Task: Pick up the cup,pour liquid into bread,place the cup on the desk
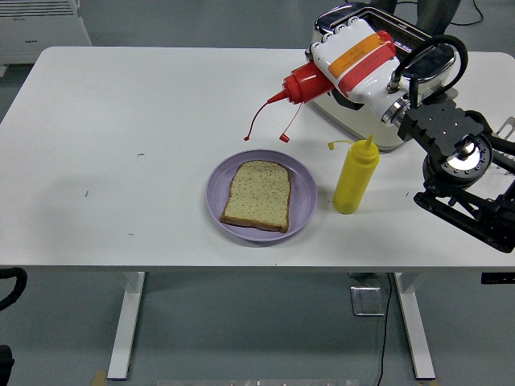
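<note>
One red bottle (304,84) in right hand (354,63)

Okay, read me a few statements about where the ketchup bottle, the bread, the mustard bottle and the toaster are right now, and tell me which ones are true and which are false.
1. The right hand holds the red squeeze bottle in the air, its nozzle pointing left. True.
2. The bread slice lies on a purple plate. True.
3. The yellow squeeze bottle lies on its side on the plate. False: it stands upright on the white table, to the right of the plate.
4. The red bottle's nozzle touches the bread. False: the nozzle is above and behind the plate, apart from the slice.
5. A toaster stands at the table's far right, behind the right hand. True.
</note>
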Robot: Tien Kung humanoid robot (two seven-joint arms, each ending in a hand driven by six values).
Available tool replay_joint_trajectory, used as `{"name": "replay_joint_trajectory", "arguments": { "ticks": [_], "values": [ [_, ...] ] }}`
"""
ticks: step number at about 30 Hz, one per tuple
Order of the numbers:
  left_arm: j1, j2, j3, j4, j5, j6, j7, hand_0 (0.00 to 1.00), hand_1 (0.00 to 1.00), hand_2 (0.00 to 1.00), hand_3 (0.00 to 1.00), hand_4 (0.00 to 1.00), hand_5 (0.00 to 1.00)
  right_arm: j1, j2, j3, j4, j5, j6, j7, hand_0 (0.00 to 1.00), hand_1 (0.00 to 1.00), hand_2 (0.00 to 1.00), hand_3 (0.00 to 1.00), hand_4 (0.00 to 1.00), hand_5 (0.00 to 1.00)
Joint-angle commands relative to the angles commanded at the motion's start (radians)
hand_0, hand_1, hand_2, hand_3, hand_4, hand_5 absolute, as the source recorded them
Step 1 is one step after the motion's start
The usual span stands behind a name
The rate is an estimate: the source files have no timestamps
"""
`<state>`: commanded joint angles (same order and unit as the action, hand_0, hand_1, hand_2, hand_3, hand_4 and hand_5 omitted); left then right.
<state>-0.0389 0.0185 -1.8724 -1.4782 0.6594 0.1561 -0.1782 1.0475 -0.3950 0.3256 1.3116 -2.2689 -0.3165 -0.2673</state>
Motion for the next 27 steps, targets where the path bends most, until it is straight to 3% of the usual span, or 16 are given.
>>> {"name": "replay_joint_trajectory", "arguments": {
  "ticks": [4,9,13,21,27],
  "values": [
    [-0.002,-0.002,0.005,0.001,0.001,-0.001,0.001,0.721,0.735,0.728,0.665,0.642,0.998,0.005,0.032,-0.061,-0.014,0.000,0.015,0.002,0.088,0.151,0.281,0.368,0.479,0.041],
    [-0.003,-0.001,0.003,0.000,0.001,0.000,0.000,0.721,0.735,0.729,0.665,0.640,0.998,0.003,0.026,-0.020,-0.005,0.000,0.001,-0.009,0.090,0.150,0.281,0.368,0.478,0.042],
    [-0.001,0.000,-0.002,-0.001,0.001,0.001,0.000,0.721,0.735,0.729,0.665,0.640,0.998,-0.026,0.006,0.069,0.022,0.000,-0.043,-0.021,0.090,0.150,0.281,0.368,0.478,0.042],
    [-0.004,-0.001,0.000,0.000,0.001,0.001,-0.001,0.721,0.735,0.729,0.664,0.640,0.998,-0.144,0.004,0.235,0.103,0.014,-0.219,-0.025,0.086,0.158,0.288,0.367,0.469,0.042],
    [-0.005,-0.001,0.001,0.000,0.001,0.001,-0.001,0.721,0.735,0.729,0.665,0.641,0.998,-0.236,0.006,0.388,0.181,0.263,-0.245,0.047,0.088,0.163,0.289,0.367,0.467,0.048]
  ]
}}
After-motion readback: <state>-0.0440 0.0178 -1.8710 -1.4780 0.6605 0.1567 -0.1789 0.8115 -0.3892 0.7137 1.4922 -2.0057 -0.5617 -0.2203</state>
